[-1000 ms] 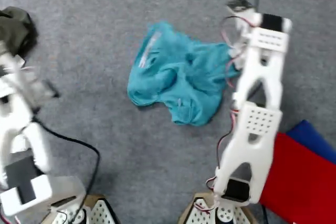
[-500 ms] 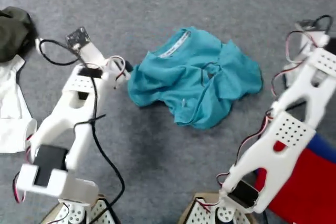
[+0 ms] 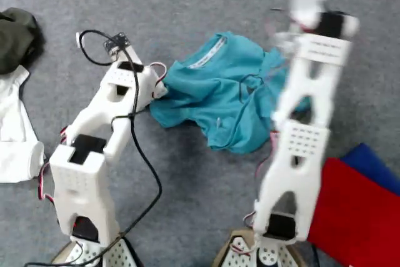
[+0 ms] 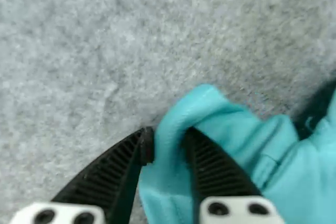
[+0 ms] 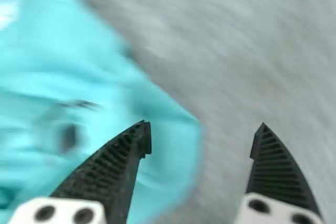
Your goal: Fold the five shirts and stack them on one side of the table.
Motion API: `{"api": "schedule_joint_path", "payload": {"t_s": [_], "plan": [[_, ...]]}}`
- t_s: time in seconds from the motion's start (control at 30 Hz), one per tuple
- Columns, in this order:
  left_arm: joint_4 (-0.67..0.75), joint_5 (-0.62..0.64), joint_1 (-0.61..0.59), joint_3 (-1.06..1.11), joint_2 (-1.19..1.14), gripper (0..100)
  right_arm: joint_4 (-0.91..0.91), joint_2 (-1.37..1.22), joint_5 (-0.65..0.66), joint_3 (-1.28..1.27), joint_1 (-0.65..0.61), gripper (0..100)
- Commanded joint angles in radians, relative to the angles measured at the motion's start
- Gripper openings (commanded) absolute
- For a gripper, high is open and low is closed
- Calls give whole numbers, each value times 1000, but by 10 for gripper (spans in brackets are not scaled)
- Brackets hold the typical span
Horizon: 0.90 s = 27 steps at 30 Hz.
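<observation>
Grey table (image 3: 187,173): left hand (image 4: 168,140) now pinches teal shirt (image 3: 225,101); right hand (image 5: 203,130), wide, has swung back over it

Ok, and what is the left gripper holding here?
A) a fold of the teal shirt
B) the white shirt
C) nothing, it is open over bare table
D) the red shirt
A: in the left wrist view the left gripper pinches a fold of the teal shirt.

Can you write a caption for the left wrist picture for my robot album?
The left hand pinches a fold of the teal shirt above the gray table.
</observation>
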State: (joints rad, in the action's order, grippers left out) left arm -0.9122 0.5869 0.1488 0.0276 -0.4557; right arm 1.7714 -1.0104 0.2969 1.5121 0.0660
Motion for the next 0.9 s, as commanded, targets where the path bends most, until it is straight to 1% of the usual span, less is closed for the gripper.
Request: {"api": "schedule_joint_path", "payload": {"t_s": [0.0,0.07,0.13,0.27,0.3,0.37,0.47,0.5,0.57,0.63,0.73,0.8,0.87], "plan": [[-68,-94,-2,-97,-18,20,-12,-61,-8,58,-113,311],[-80,-107,-3,-110,-16,22,-6,-117,-8,58,-140,311],[-75,-97,-14,-123,-16,20,-3,-166,-9,58,-140,311],[-80,-101,-66,-192,-16,20,9,-226,-5,51,-84,309],[-80,-101,-84,-221,-16,20,11,-234,-5,50,-71,295],[-80,-101,-123,-290,-16,20,14,-236,-5,48,-50,223],[-80,-100,-170,-402,-16,20,14,-236,-9,48,-38,38],[-78,-100,-183,-437,-18,20,15,-236,-11,48,-35,0],[-74,-101,-198,-509,-25,20,17,-234,-12,48,-33,19],[-72,-103,-201,-566,-27,20,18,-213,-14,41,-38,3],[-72,-103,-195,-635,-27,20,18,-127,-34,-84,-59,4],[-64,-103,-189,-674,-28,20,18,-25,-44,-265,-81,4],[-32,-103,-184,-684,-42,20,17,101,-48,-499,-114,4]]}}
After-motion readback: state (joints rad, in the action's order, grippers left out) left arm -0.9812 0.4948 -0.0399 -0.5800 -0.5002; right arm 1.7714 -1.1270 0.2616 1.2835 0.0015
